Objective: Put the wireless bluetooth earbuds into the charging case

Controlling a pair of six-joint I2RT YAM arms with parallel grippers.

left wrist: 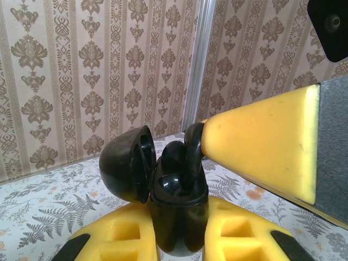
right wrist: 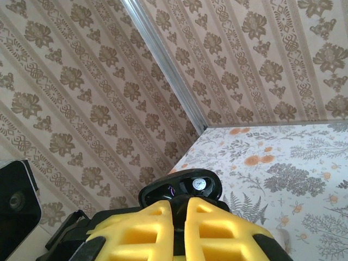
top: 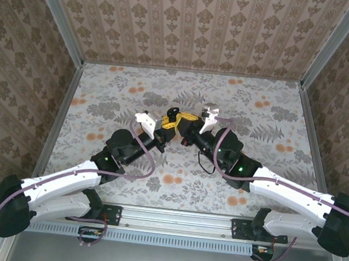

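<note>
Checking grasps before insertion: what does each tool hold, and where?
Left tool: the open black case, pinched at its lower body. Right tool: seemingly a black earbud at its fingertips, over the case's opening.

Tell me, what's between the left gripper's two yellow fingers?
The open black charging case, clamped between the left gripper's fingers, in the left wrist view.

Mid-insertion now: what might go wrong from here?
The black earbud in the right claw is not yet seated in the open charging case; pushing off-line may jam or drop it. The left claw grips only the case's lower body, so it may twist. The lid could be knocked shut.
</note>
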